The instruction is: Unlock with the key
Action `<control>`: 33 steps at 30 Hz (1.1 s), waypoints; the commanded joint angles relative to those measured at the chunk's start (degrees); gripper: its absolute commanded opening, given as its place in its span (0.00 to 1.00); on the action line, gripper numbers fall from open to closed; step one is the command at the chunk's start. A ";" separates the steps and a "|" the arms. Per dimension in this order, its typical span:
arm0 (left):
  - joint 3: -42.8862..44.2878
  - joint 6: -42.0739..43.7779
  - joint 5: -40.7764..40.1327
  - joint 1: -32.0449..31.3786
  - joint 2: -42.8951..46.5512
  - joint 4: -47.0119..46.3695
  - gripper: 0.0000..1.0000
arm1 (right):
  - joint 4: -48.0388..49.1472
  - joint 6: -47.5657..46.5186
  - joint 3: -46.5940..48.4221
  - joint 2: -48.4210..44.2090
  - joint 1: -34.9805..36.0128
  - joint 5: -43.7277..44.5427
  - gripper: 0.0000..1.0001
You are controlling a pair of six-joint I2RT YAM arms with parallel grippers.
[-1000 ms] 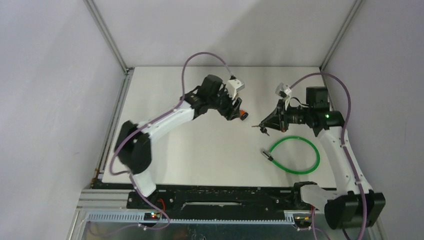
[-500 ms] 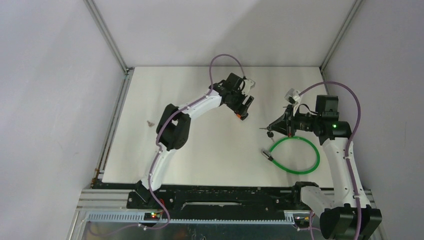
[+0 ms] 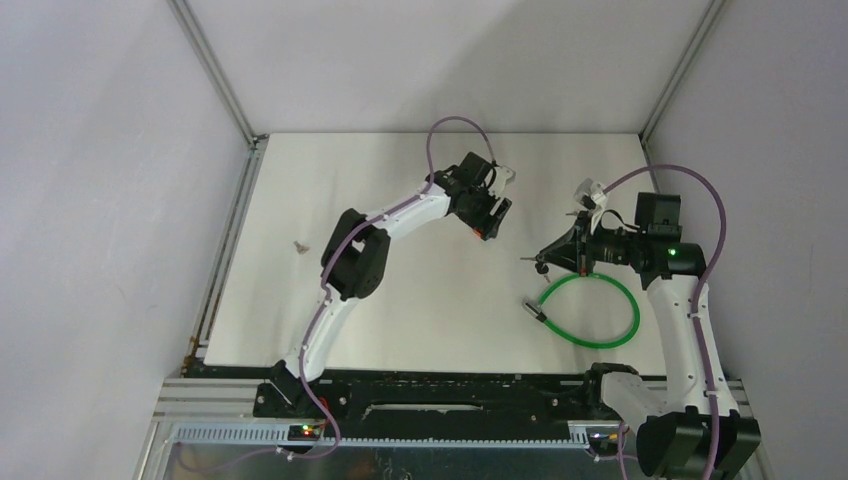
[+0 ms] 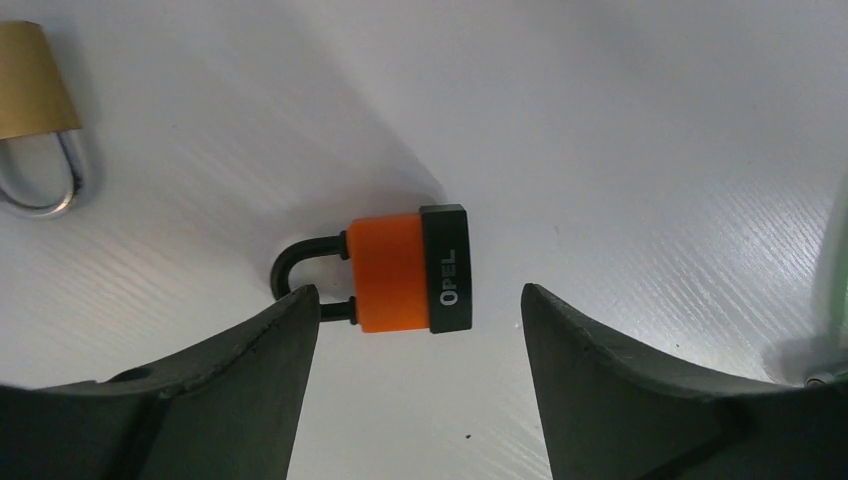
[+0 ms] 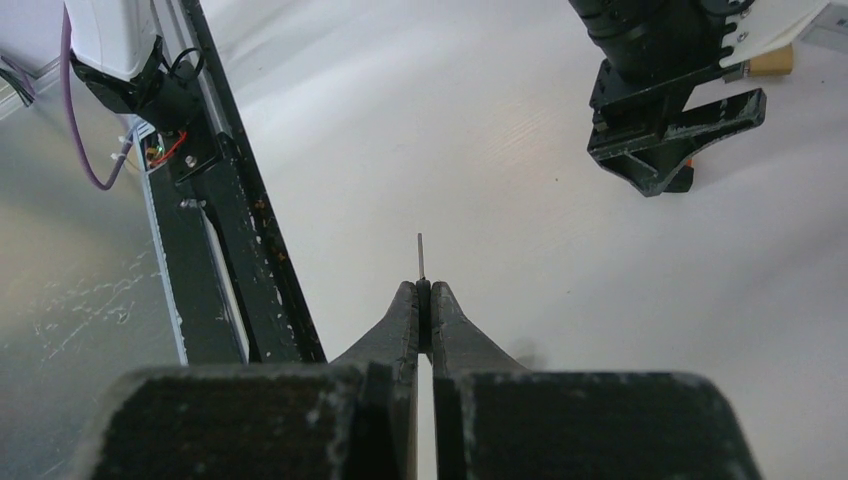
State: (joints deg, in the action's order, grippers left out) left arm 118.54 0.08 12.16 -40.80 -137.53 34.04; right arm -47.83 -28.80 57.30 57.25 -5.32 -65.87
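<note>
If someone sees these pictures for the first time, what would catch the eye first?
The orange padlock stands out most: it lies on the white table, between the fingers of the open left pincer. Next comes the green cable loop on the right side, and near it the right pincer, shut on a thin key.

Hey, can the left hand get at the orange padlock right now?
Probably yes: the left hand hangs open directly above the orange padlock, which lies bare on the table with nothing between them.
</note>
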 commanded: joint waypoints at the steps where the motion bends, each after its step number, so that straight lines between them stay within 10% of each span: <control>1: 3.77 -1.38 1.06 -1.06 -0.63 -0.24 0.76 | -0.53 -1.38 0.18 -0.15 -0.69 -2.48 0.00; 16: 3.91 -3.75 -2.26 -1.86 -1.55 0.51 0.63 | -2.09 -2.50 0.18 -0.43 -2.54 -4.79 0.00; 33: -22.75 -5.29 -10.52 -3.33 14.75 -7.42 0.39 | -3.17 -3.07 0.18 -0.80 -4.17 -5.63 0.00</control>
State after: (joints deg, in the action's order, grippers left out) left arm 105.10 -3.73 3.60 -44.05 -131.55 29.08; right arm -50.43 -30.55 57.25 57.19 -9.04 -69.43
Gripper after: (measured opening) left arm 0.487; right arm 0.022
